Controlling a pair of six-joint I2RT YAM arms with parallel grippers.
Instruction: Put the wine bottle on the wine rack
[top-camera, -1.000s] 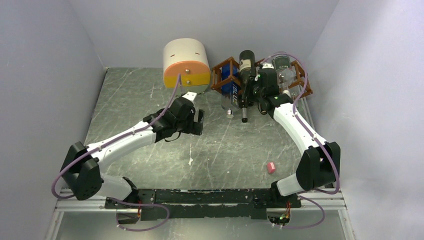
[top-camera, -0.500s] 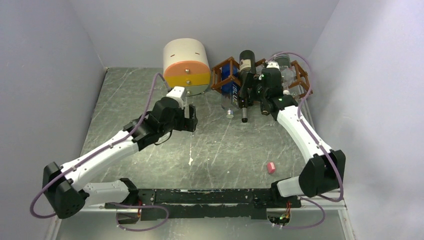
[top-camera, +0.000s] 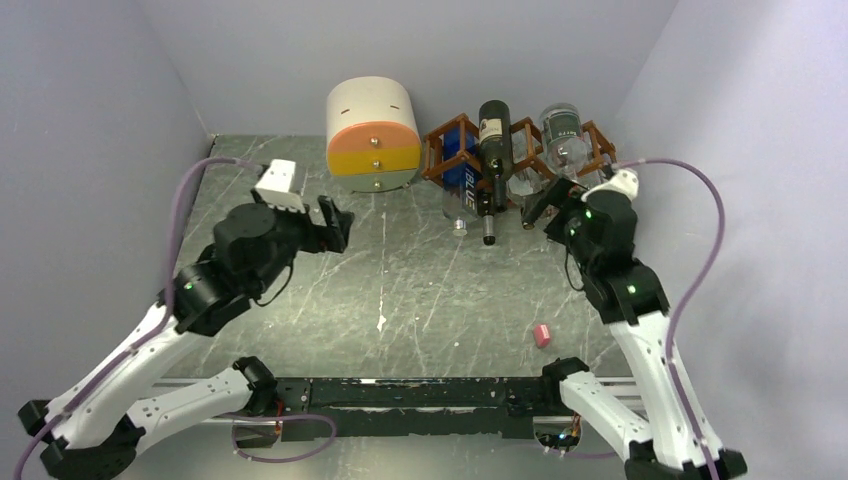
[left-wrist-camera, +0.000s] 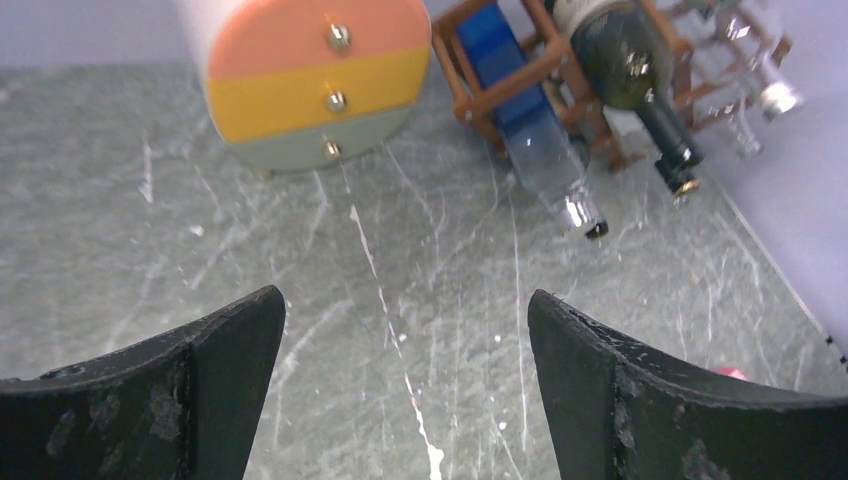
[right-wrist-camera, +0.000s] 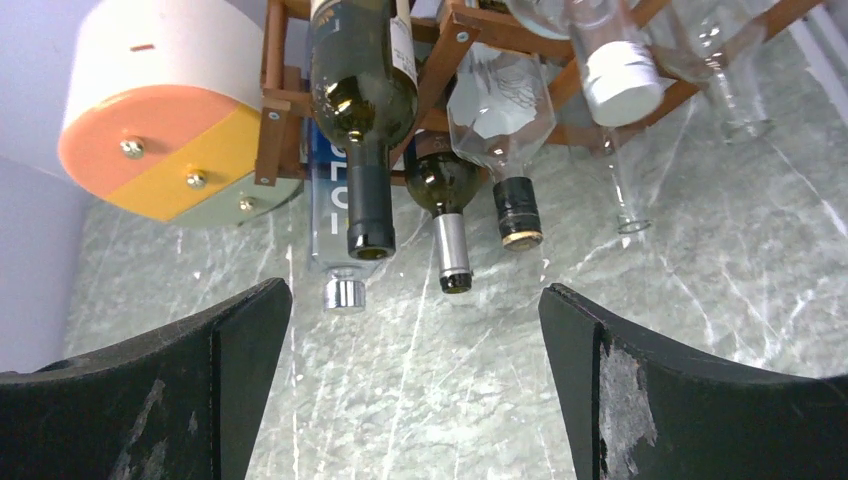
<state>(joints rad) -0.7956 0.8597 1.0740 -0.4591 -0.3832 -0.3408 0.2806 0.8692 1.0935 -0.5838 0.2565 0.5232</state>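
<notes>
The reddish-brown wine rack (top-camera: 598, 143) stands at the back right against the wall. A dark wine bottle (top-camera: 492, 150) lies on it with its neck toward me, beside a blue bottle (top-camera: 462, 178) and a clear bottle (top-camera: 563, 135). My right gripper (top-camera: 540, 205) hangs open just in front of the rack and holds nothing. The right wrist view shows the rack (right-wrist-camera: 437, 75), the dark bottle (right-wrist-camera: 362, 95) and a clear bottle (right-wrist-camera: 498, 100) beyond the open right gripper (right-wrist-camera: 413, 290). My left gripper (top-camera: 335, 222) is open and empty over the table's left half; the left wrist view shows it (left-wrist-camera: 405, 293) above bare table.
A cream-and-orange drawer cabinet (top-camera: 373, 135) stands left of the rack. A small pink block (top-camera: 542, 335) lies on the table (top-camera: 400, 290) near the right arm's base. Walls close in at the back and on both sides.
My right gripper has opened and drawn back from the rack, leaving the bottles there. The left arm has swung back and to the left, away from the cabinet.
</notes>
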